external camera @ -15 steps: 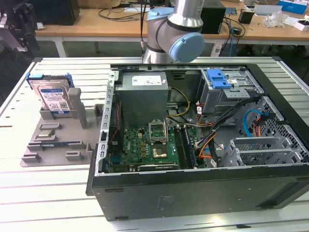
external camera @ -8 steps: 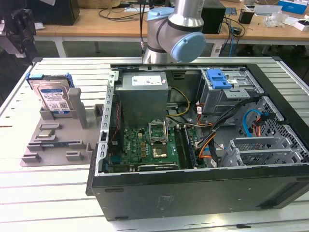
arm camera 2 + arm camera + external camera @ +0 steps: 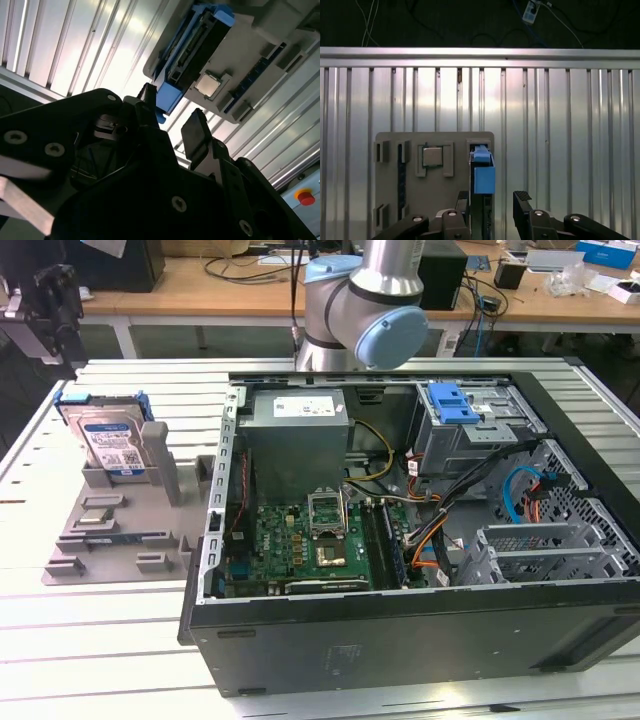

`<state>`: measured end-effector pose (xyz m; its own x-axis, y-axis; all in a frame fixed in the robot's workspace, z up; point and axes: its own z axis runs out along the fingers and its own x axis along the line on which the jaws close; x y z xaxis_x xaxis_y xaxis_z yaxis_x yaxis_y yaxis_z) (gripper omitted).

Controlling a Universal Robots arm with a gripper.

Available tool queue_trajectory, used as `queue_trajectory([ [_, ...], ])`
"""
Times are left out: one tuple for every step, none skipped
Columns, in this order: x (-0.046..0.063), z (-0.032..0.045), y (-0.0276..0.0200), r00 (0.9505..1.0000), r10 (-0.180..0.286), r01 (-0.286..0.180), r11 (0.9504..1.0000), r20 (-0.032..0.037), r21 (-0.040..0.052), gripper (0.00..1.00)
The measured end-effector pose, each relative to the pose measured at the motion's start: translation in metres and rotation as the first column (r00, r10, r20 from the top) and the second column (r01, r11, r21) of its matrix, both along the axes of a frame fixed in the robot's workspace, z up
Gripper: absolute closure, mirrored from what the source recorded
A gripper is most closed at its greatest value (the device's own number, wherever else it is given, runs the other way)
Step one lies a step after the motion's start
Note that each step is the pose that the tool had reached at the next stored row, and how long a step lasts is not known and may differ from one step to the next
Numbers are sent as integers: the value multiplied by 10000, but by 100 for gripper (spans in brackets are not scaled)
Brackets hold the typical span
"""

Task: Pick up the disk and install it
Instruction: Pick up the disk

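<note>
Blue-railed disk standing on edge in a grey holder.
The black gripper hangs just over it, fingers spread wide, gripping nothing.

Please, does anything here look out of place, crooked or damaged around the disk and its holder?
Nothing stands out. The disk stands on edge in its grey holder, rails intact, and in the first wrist view the open hand is lined up with it.
</note>
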<state>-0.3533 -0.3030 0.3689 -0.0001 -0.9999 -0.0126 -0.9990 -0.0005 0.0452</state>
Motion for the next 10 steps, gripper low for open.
queue_trajectory([
  [1, -18, 0, 10000, 1, -1, 10000, -1, 0, 52],
  [2, -37, 0, 10000, 4, -4, 10000, -1, 1, 52],
  [3, -73, 0, 10000, 9, -9, 10000, -2, 0, 52],
  [3, -91, 0, 10000, 10, -10, 10000, -2, 1, 52],
  [2, -109, 0, 10000, 13, -13, 10000, -4, 0, 52],
  [2, -129, 0, 10000, 16, -16, 10000, -4, 0, 52],
  [2, -146, 0, 10000, 19, -19, 10000, -5, 0, 52],
  [3, -170, 0, 10000, 23, -23, 10000, -6, 0, 52],
  [3, -190, 0, 10000, 27, -27, 10000, -6, 0, 52],
  [3, -212, 0, 10000, 32, -32, 10000, -5, 1, 52],
])
